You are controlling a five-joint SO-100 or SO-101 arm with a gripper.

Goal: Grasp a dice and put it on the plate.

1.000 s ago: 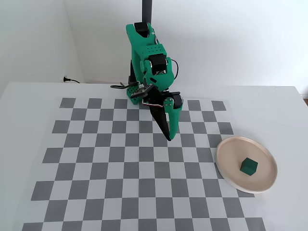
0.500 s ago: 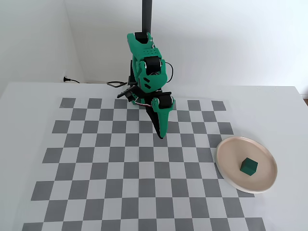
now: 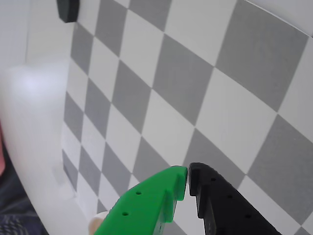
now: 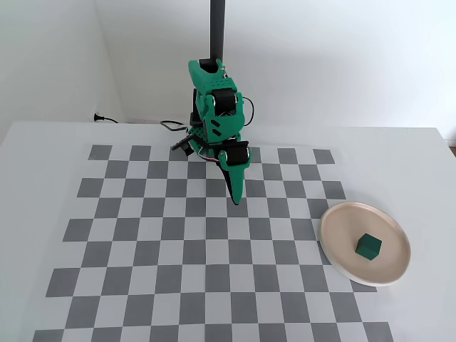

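In the fixed view the dark green dice (image 4: 369, 246) sits on the round beige plate (image 4: 342, 217) at the right of the checkered mat. My gripper (image 4: 236, 200) hangs over the mat's upper middle, far to the left of the plate, pointing down. In the wrist view its green and black tips (image 3: 188, 177) touch, shut on nothing. A sliver of the plate (image 3: 96, 224) shows at that view's bottom edge; the dice is out of that view.
The grey and white checkered mat (image 4: 142, 242) covers most of the white table. A black plug (image 4: 97, 117) and its cable lie at the back left by the wall. A dark post (image 4: 216, 28) rises behind the arm's base.
The arm has folded back toward its base, and the shut gripper has moved left and away from the plate. The dice stays on the plate.
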